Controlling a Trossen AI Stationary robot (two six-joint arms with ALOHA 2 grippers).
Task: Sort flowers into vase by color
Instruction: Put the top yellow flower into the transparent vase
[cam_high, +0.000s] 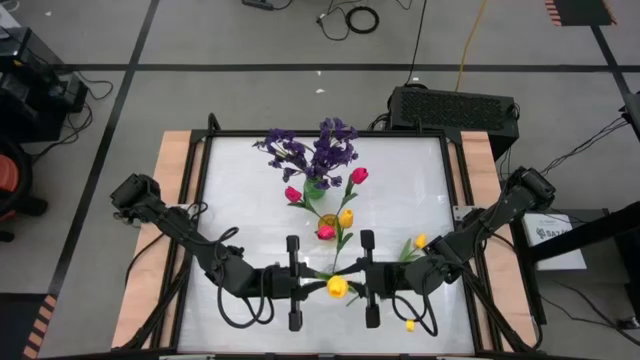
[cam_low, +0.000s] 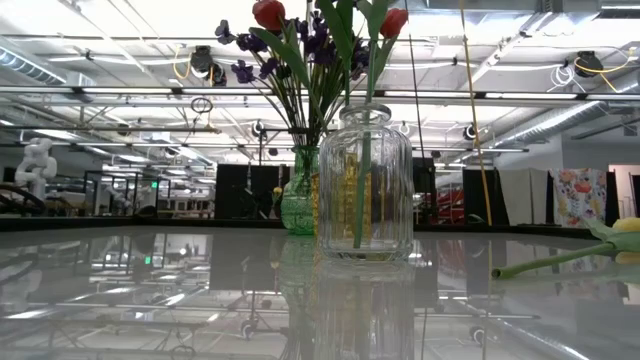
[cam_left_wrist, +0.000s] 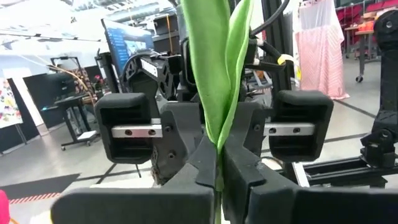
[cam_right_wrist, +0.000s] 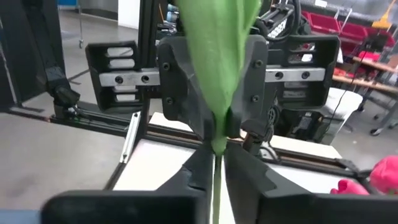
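Both grippers meet at the near middle of the table, facing one another across a single yellow tulip (cam_high: 338, 287). From overhead I see the left gripper (cam_high: 305, 283) and the right gripper (cam_high: 356, 283) almost nose to nose, the yellow bloom sitting between them and its green stem hanging down below it. Left arm reaches in from the left edge, elbow bent, forearm angled down toward the near centre; right arm mirrors it from the right edge. In the left wrist view I note the left fingers (cam_left_wrist: 202, 158) pressed together on the tulip's green leaf and stem (cam_left_wrist: 214, 68), with the other arm's gripper directly opposite. In the right wrist view the right fingers (cam_right_wrist: 199, 171) stand close on either side of the same stem (cam_right_wrist: 214, 56), near together; I cannot tell whether they are gripping it or just loosened. Farther back at mid-table, a green vase (cam_high: 315, 190) holds the purple sprigs (cam_high: 318, 150), and a clear glass vase (cam_low: 364, 185) carries pink-red tulips (cam_high: 358, 176). Another yellow tulip (cam_high: 417, 243) lies flat on the table by the right arm, and a small yellow piece (cam_high: 409, 325) lies near the front edge.
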